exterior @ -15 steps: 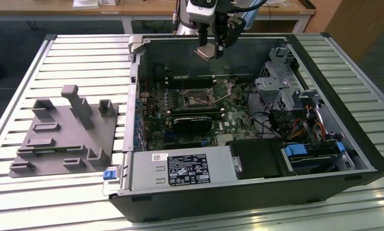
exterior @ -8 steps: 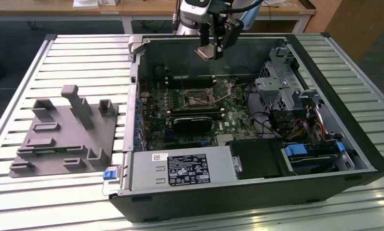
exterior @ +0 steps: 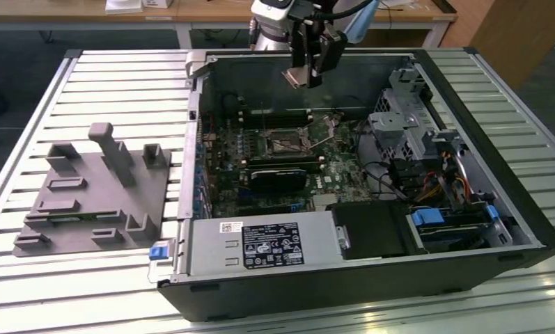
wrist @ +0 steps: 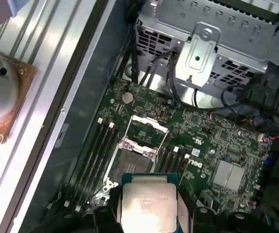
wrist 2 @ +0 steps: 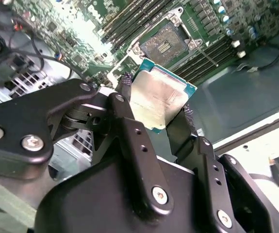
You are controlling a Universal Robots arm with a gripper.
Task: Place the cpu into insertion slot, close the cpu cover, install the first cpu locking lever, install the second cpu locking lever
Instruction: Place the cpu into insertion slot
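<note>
Gripper (exterior: 307, 75): clamped on the cpu (wrist 2: 161, 94) by two opposite edges, pale metal face turned toward both wrist views. Held high over the far side of the open case (exterior: 352, 292). Insertion slot (exterior: 285, 145): bare, dark-centred, below and nearer than the chip, well apart. Cpu cover (wrist: 150, 124): swung up, open, at the slot's edge.
</note>
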